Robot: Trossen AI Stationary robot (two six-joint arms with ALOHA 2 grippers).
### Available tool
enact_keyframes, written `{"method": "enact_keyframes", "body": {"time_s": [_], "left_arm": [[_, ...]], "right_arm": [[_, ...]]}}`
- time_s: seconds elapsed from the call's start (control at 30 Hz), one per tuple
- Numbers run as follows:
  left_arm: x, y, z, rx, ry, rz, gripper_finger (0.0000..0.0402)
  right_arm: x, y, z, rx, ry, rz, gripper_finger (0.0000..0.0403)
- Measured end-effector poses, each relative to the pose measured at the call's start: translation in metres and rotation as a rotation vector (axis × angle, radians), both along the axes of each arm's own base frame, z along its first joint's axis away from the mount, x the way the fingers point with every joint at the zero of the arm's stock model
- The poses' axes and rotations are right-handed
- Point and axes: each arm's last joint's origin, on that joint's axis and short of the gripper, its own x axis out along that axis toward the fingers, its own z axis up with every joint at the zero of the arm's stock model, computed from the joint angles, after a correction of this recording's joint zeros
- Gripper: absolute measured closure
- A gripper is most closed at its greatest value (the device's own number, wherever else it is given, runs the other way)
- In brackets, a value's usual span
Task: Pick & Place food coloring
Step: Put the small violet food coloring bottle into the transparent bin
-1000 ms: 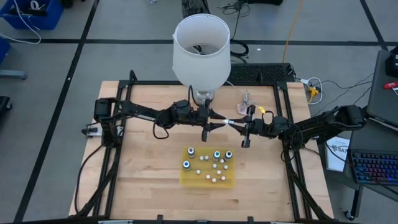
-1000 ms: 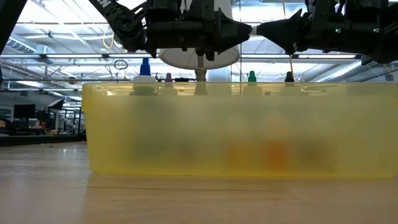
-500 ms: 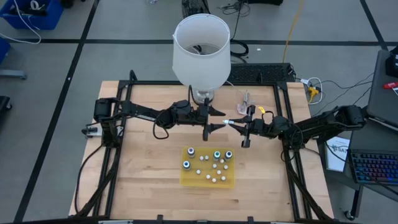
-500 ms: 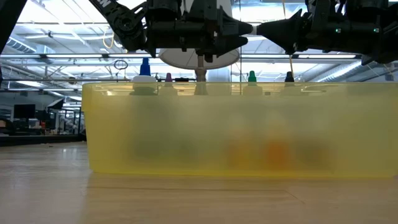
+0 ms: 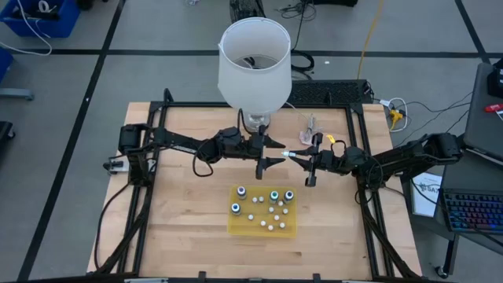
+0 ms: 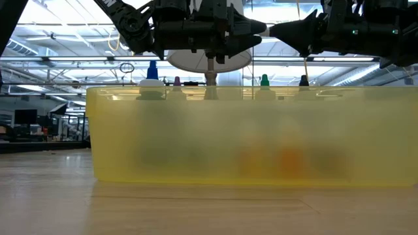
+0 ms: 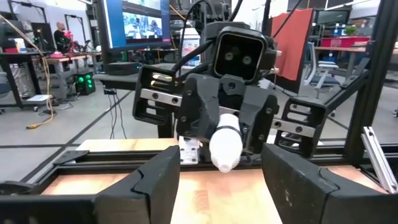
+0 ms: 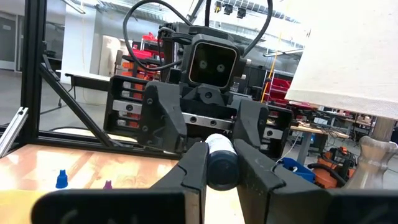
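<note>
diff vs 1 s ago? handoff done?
The left gripper has opened its fingers and let go of the small bottle; the right gripper now holds it alone, in mid-air above the table. Both arms stayed put, and so did the yellow tray and its bottles.

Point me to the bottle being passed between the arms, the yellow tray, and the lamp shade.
bottle [image 8: 222, 165], right wrist view, on its dark body between the right gripper's fingers.
yellow tray [image 5: 233, 227], high view, on its left rim.
lamp shade [image 5: 253, 82], high view, on its white outer wall.
</note>
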Motion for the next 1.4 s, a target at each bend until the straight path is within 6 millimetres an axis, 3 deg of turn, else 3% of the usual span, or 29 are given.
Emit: {"method": "enact_keyframes", "body": {"time_s": [0.43, 0.67, 1.4], "left_arm": [[0.000, 0.004, 0.000, -0.011, -0.018, 0.030, 0.0178], [0.012, 0.004, -0.010, -0.012, -0.017, -0.007, 0.0179], [0.011, 0.004, -0.009, 0.046, -0.028, -0.019, 0.0179]], "right_arm": [[0.000, 0.000, 0.000, 0.003, -0.001, 0.001, 0.0356], [0.000, 0.000, 0.000, 0.002, -0.001, 0.001, 0.0356], [0.000, 0.000, -0.001, -0.006, 0.008, -0.004, 0.0356]]}}
